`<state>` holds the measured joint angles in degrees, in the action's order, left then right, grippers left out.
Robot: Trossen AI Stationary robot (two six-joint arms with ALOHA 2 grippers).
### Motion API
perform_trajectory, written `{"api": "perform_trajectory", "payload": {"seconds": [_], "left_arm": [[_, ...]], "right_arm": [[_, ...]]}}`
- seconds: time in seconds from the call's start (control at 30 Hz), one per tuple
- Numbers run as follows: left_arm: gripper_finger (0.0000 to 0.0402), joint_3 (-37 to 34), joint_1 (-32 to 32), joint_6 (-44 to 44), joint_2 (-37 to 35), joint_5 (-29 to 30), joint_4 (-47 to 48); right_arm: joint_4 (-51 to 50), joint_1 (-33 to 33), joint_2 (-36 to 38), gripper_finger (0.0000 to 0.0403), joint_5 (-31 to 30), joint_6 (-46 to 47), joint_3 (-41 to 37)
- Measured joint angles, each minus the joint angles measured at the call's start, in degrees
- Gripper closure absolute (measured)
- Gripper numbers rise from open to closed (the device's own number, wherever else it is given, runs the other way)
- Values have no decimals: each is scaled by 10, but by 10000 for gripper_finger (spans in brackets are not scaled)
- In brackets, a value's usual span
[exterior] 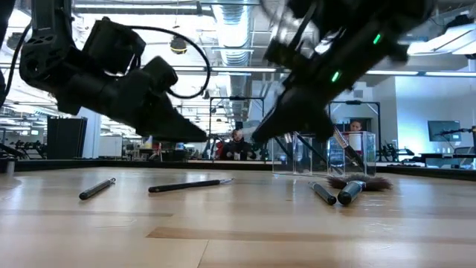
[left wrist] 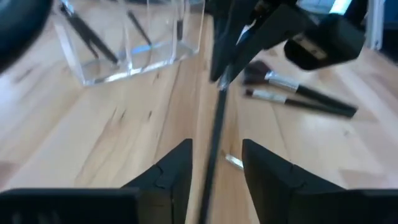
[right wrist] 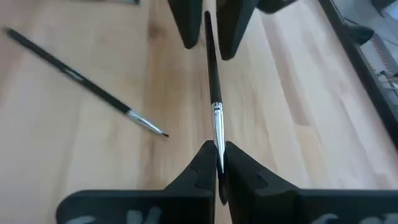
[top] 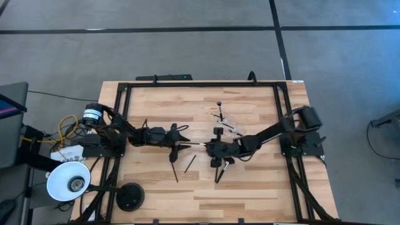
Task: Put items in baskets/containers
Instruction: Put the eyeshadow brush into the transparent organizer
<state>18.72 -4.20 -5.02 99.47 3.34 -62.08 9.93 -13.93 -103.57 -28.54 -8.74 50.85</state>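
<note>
I have both arms meeting over the middle of the wooden counter [top: 250, 181], with one slim makeup brush [right wrist: 214, 93] spanning the gap between them in the air. The right claw [right wrist: 219, 163] is pressed together on the silver-ferrule end of that brush, pinching it. The left claw [left wrist: 214, 163] is spread, its two fingers standing on either side of the dark handle without closing on it, as far as I can tell from its wrist view.

The clear cup [left wrist: 127, 43] stands just beyond the right claw, toward the far edge of the counter, and already has a few brushes [left wrist: 87, 34] leaning inside it. Beside the right claw, on the near side, lie a dark-handled brush [exterior: 335, 193] together with a wide fan-shaped brush [exterior: 368, 181]. Two more brushes lie flat below the left claw: a thin one [exterior: 190, 184] and a shorter one [exterior: 97, 188], apart from each other.
</note>
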Motion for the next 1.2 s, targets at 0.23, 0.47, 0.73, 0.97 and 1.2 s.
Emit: {"api": "perform_trajectory", "payload": {"seconds": [0.23,0.47,0.73,0.97,1.2], "left_arm": [[268,-11,0,-1,-25,0,1],[268,-11,0,-5,-25,0,1],[270,-11,0,-4,-25,0,3],[274,-11,0,-4,-25,0,3],[276,-11,0,-4,-25,0,3]], "right_arm": [[-235,-44,149,399,-40,43,1],[-551,-63,218,400,-83,38,83],[-822,-49,218,400,-154,-45,209],[-914,-21,218,400,-126,-111,219],[-899,13,217,400,-111,-112,219]]}}
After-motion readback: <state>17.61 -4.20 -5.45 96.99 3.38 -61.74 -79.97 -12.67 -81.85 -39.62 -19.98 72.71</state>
